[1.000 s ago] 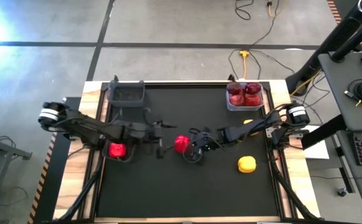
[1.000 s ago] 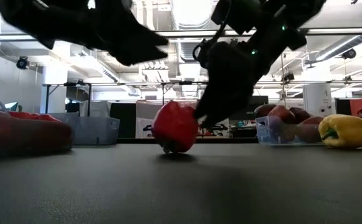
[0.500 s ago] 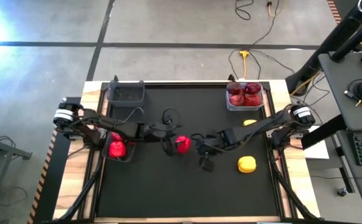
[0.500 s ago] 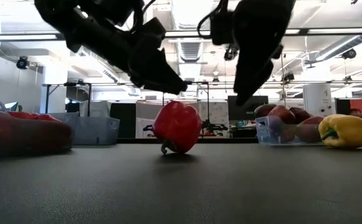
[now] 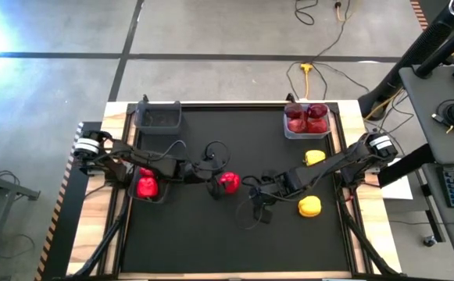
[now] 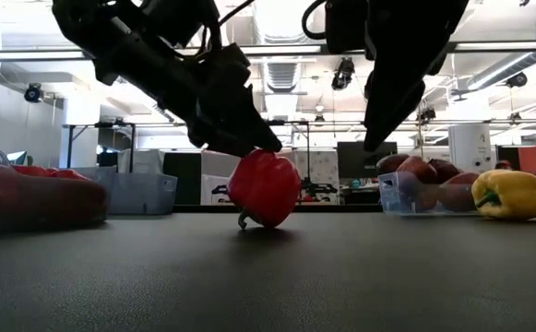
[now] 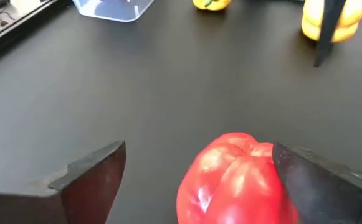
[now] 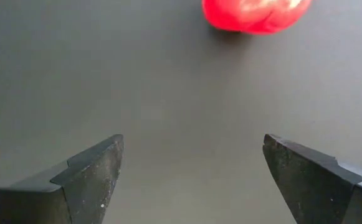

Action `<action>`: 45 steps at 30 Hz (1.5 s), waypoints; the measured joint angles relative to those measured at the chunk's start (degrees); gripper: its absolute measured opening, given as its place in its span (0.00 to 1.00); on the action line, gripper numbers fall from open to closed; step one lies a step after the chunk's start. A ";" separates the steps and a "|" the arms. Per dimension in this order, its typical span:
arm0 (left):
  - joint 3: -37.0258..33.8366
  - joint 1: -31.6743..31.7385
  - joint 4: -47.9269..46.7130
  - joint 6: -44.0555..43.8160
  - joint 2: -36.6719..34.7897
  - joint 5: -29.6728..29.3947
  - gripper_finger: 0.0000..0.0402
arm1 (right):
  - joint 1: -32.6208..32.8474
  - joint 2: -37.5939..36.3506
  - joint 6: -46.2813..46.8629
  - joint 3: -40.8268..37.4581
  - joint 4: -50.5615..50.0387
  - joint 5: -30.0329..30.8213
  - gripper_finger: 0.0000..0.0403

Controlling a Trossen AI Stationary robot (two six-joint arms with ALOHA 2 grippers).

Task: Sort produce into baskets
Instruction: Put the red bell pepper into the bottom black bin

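A red bell pepper (image 5: pixel 228 183) lies on the black table, between the two arms. My left gripper (image 5: pixel 215 184) is open and slants down at it from the table's left. In the left wrist view (image 7: pixel 198 150) its fingers stand on either side of the pepper (image 7: pixel 230 180). My right gripper (image 5: pixel 259 212) is open and empty above the table, on the pepper's near right side. In the right wrist view (image 8: pixel 193 142) the pepper (image 8: pixel 255 12) lies ahead of it. A dark bin (image 5: pixel 150 187) at the left holds red peppers. A clear bin (image 5: pixel 306 121) at the far right holds maroon fruits. My left gripper is open around the red pepper, coming from the table's left and slanting down. One finger (image 7: pixel 305 180) stands right at the pepper's side (image 7: pixel 265 165), and I cannot tell whether it touches. The other finger (image 7: pixel 93 174) is apart from it. The pepper rests on the table (image 6: pixel 268 217).
An empty dark bin (image 5: pixel 158 117) stands at the far left. Two yellow peppers lie on the table at the right, one (image 5: pixel 309 206) near my right arm and one (image 5: pixel 314 158) farther back. There is bare black table toward the near edge.
My right gripper has drawn back from the red pepper toward the table's near right and has risen. My left gripper has gone right and down to the pepper, and its fingers now stand around it. The pepper has stayed where it was.
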 joint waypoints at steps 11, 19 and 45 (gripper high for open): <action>0.23 -2.35 4.88 1.74 7.58 3.08 0.99 | -0.13 0.00 0.81 -0.09 0.01 0.03 0.93; 0.18 -2.32 7.47 6.31 9.35 2.40 0.98 | -0.13 0.00 0.75 -0.24 -0.08 0.04 0.93; 0.18 -15.35 -41.16 1.02 -32.80 -3.96 0.84 | 3.29 -0.87 6.29 -4.00 -1.12 4.61 0.93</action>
